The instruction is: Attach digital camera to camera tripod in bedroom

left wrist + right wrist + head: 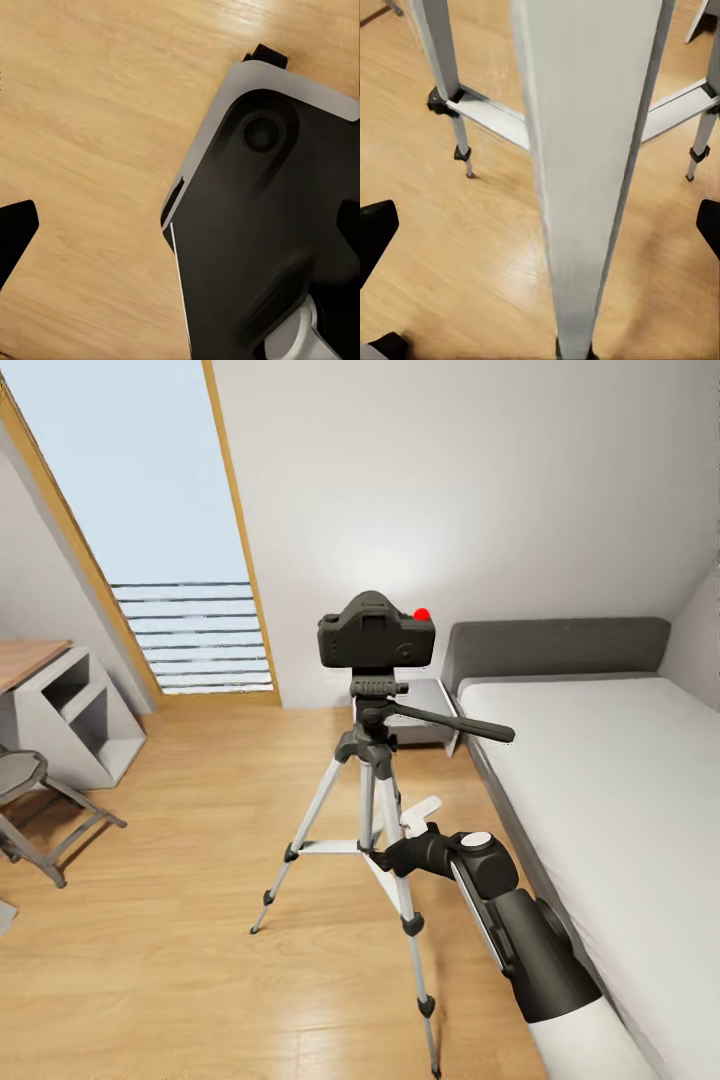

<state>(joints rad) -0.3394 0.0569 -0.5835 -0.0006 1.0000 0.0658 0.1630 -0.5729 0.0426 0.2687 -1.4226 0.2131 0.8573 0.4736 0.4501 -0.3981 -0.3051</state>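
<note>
The digital camera, black with a red button on top, sits upright on the head of the camera tripod, which stands on the wood floor in the bedroom. The pan handle points right toward the bed. My right gripper reaches in from the lower right, low beside the tripod's legs, open. In the right wrist view a silver tripod leg stands close between the spread black fingertips, untouched. My left gripper is open over the floor and my own dark base.
A low grey bed with a white mattress runs along the right. A grey nightstand stands behind the tripod. At the left are a grey shelf unit, a chair and a tall slanted window.
</note>
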